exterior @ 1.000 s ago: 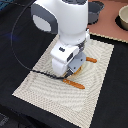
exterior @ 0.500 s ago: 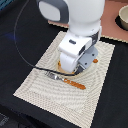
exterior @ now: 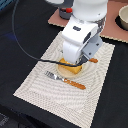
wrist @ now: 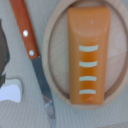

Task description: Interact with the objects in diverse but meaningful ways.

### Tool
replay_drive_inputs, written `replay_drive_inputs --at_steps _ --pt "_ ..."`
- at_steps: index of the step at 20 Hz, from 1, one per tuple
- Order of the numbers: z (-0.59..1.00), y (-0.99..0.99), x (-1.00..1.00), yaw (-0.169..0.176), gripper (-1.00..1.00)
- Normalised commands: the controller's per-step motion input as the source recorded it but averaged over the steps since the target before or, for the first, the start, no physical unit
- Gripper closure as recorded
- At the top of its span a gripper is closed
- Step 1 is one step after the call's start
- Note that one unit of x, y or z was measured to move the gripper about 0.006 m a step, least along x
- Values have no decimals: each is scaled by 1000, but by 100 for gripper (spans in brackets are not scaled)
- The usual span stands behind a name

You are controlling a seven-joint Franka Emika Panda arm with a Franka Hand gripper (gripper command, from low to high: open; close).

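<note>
1. An orange-handled metal fork (exterior: 66, 80) was seen lying on the striped cloth placemat (exterior: 45, 90), toward the exterior view's left.
2. An orange-handled steel knife (wrist: 33, 55) was seen just beside a round pale wooden plate (wrist: 54, 75).
3. A yellow-orange bread-like block (wrist: 90, 52), oblong and marked with four pale curved ridges, was found resting on that plate.
4. The gripper was visible below the white arm (exterior: 82, 37); it was spread wide open.

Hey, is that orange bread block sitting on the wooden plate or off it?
On it. The wrist view shows the bread block lying flat inside the wooden plate, its rim showing around it.
</note>
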Motion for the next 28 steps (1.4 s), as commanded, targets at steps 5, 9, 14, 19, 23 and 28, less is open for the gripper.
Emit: replay_drive_inputs --at_steps 5,9,14,19,23,28 --pt "-174 651 -634 36 -100" --pt "-74 628 -564 51 -100" --pt "-88 573 -527 81 -100" --pt "-14 511 -325 70 -100" --pt "-58 410 -226 25 -100" --pt "-137 405 -94 -88 -100"
